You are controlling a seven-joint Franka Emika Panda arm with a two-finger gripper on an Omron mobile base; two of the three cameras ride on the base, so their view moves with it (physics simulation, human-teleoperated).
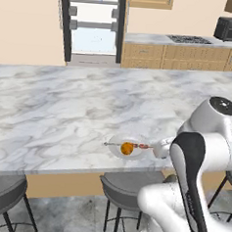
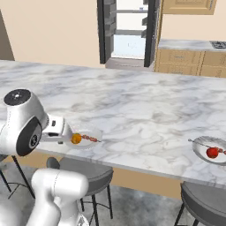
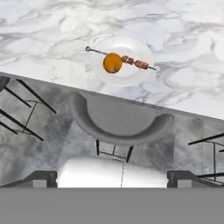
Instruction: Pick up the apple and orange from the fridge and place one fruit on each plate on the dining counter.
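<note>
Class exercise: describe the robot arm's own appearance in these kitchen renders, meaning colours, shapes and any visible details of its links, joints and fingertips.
The arm is built of glossy white, rounded links with black joint bands between them. A round dark cap with a grey ring tops the upper joint in both base views. In the hand view, the gripper shows two small dark, blocky fingertips. No cables are visible, but there are faint markings on the black bands.

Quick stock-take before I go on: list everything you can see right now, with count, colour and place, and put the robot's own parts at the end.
Round orange: one, bright orange, on the near plate, touching a skewer.
Apple: one, red, on the far plate.
Shallow round plates: two, pale grey-white, near the counter's stool-side edge.
Thin skewers: two, dark with reddish pieces, one on each plate.
Marble dining counter: one, white with grey veins.
Round stools: several, dark grey, under the counter edge.
Tall fridge: one, black-edged, open, against the back wall.
Toaster oven: one, black, on the rear worktop.
Gripper: one, dark tips, open, holding nothing, above the stool.
</note>
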